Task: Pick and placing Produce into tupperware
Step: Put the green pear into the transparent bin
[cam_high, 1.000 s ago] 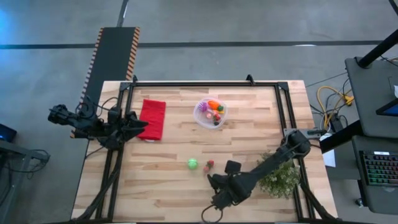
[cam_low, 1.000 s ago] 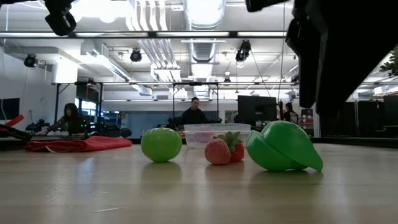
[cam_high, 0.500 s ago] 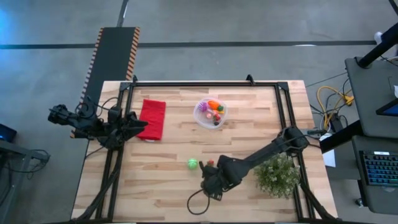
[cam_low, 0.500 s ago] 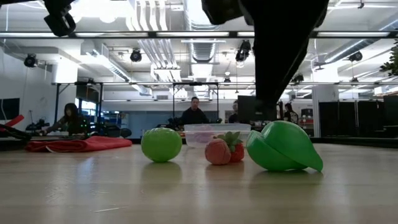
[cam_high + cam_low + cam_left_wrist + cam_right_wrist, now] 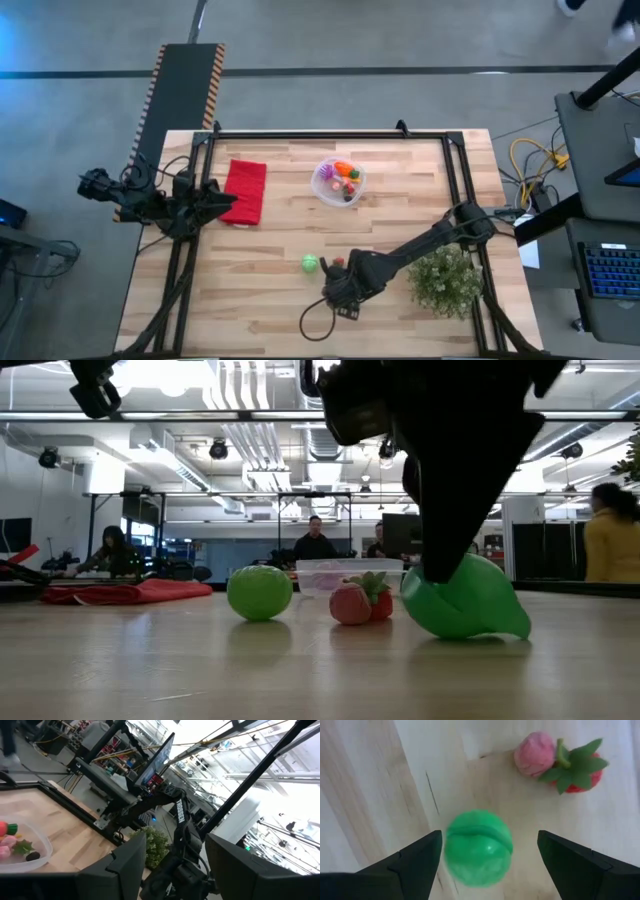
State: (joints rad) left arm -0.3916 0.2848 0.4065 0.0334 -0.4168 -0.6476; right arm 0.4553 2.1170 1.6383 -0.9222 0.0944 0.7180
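Low and centre in the high view, right jaws [image 5: 333, 294] down over the bench [image 5: 270, 310], spread wide open. Between the two dark fingers [image 5: 412, 862] in the right wrist view, a green piece [image 5: 478, 847] lying on the wood, gaps on both sides, not gripped. Beyond it, nearer that frame's upper right, a pink piece [image 5: 535, 753] with a red strawberry-like piece [image 5: 585, 775] and green leaves, touching one another. At centre-right of the low view, same green piece [image 5: 465, 603] on the bench under the dark arm; whether touched there, cannot tell. Left of it, the pink and red pair [image 5: 360, 601], then a green ball [image 5: 259, 592]. Upper centre of the high view, tupperware [image 5: 322, 188] holding an orange carrot [image 5: 343, 167] and small red and pink bits. At far left, left jaws [image 5: 228, 203] waiting open beside a red cloth [image 5: 245, 190]. Lower right, a bushy plant [image 5: 447, 283].
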